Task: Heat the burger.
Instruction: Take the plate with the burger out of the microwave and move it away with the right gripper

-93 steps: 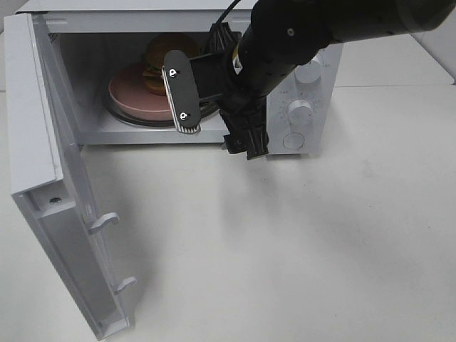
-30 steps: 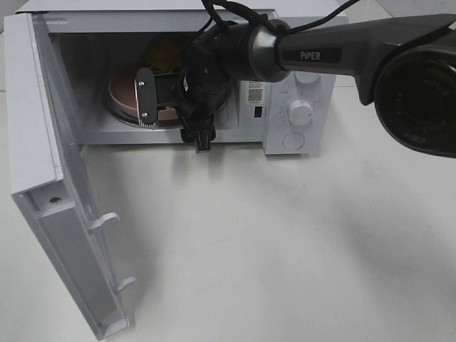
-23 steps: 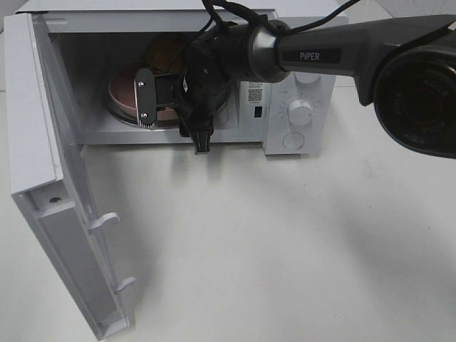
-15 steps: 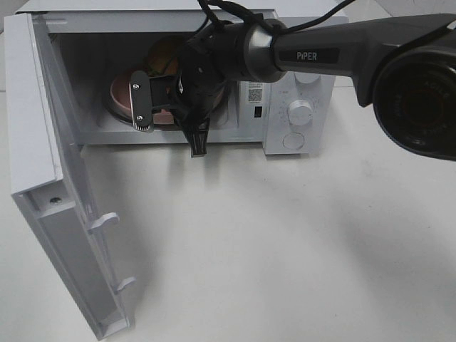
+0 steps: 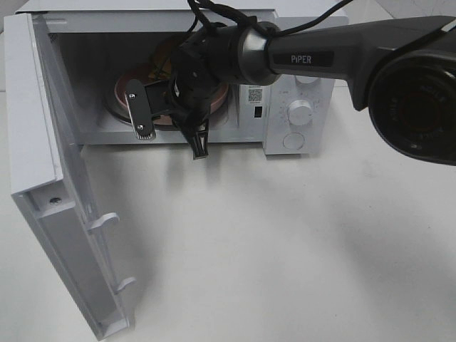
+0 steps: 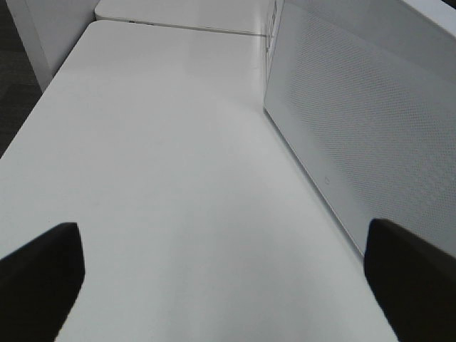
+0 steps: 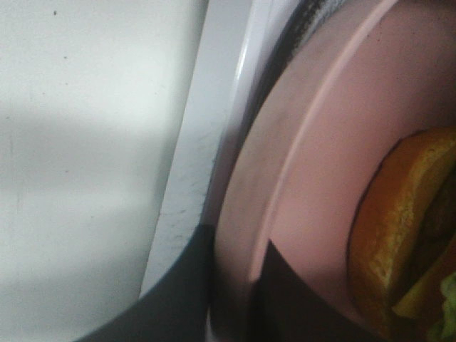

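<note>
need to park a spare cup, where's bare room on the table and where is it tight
Bare tabletop runs in front of the microwave, right of its open door. More lies outside the door, in the left wrist view. Crowded: the cavity, where the right gripper reaches the pink plate bearing the burger.

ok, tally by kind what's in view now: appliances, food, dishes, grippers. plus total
Appliances: 1, the microwave, door open
Food: 1, the burger
Dishes: 1, the pink plate under it
Grippers: 2, the right gripper at the plate, the left gripper over bare table
Total: 5
</note>
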You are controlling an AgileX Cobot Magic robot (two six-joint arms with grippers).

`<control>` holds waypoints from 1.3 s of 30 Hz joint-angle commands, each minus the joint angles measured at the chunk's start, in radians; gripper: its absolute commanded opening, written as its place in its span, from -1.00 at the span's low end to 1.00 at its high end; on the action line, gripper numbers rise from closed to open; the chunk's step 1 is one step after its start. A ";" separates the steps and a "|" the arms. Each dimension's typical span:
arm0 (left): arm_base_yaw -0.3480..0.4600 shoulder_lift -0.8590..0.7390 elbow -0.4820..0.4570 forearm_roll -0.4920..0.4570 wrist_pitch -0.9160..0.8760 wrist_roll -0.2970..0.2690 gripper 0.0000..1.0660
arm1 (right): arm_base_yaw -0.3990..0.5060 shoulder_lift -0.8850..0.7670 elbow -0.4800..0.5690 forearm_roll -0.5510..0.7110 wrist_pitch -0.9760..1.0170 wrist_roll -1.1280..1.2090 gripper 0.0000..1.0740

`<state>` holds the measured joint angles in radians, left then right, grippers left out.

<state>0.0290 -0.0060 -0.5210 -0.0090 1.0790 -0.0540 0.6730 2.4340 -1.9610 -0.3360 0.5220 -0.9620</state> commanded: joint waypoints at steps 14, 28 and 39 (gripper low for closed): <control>0.002 -0.015 0.001 0.001 -0.009 -0.001 0.87 | 0.017 -0.151 0.187 -0.014 -0.139 -0.024 -1.00; 0.002 -0.015 0.001 0.001 -0.009 -0.001 0.87 | 0.044 -0.277 0.400 -0.052 -0.217 -0.023 -1.00; 0.002 -0.015 0.001 0.001 -0.009 -0.001 0.87 | 0.063 -0.392 0.561 -0.067 -0.303 -0.012 -1.00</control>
<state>0.0290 -0.0060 -0.5210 -0.0090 1.0790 -0.0540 0.7320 2.0780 -1.3940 -0.3710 0.2890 -0.9710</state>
